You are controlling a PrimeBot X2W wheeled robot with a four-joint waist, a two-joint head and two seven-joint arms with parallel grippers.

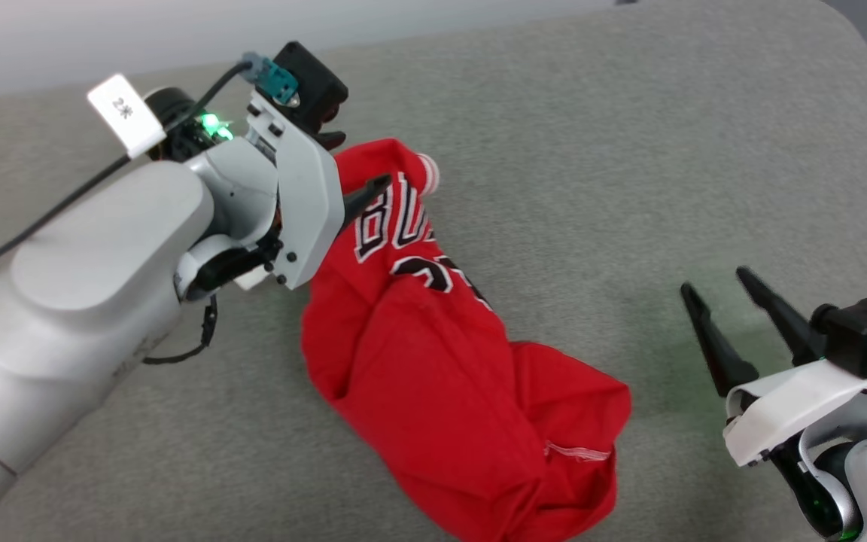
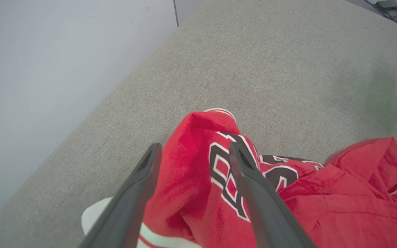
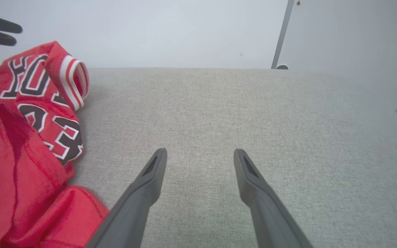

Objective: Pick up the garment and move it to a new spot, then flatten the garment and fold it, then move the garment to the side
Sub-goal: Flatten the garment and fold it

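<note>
The garment [image 1: 441,376] lies crumpled in a long heap on the grey cloth surface [image 1: 614,150], red with black white-outlined letters and a striped white cuff at its far end. My left gripper [image 1: 362,159] hovers open over that far end. In the left wrist view its two fingers straddle the lettered fold of the garment [image 2: 184,179] without closing on it, the left gripper [image 2: 195,146] holding nothing. My right gripper [image 1: 713,280] stands open to the right of the heap, apart from it. In the right wrist view the right gripper [image 3: 200,151] is over bare surface, with the garment [image 3: 22,137] at the left.
A pale wall [image 2: 29,69] borders the surface on the far side. The surface's rounded corner [image 1: 855,38] is at the upper right. Cables [image 2: 388,5] lie on the floor beyond it. Bare cloth surface stretches between the heap and my right gripper.
</note>
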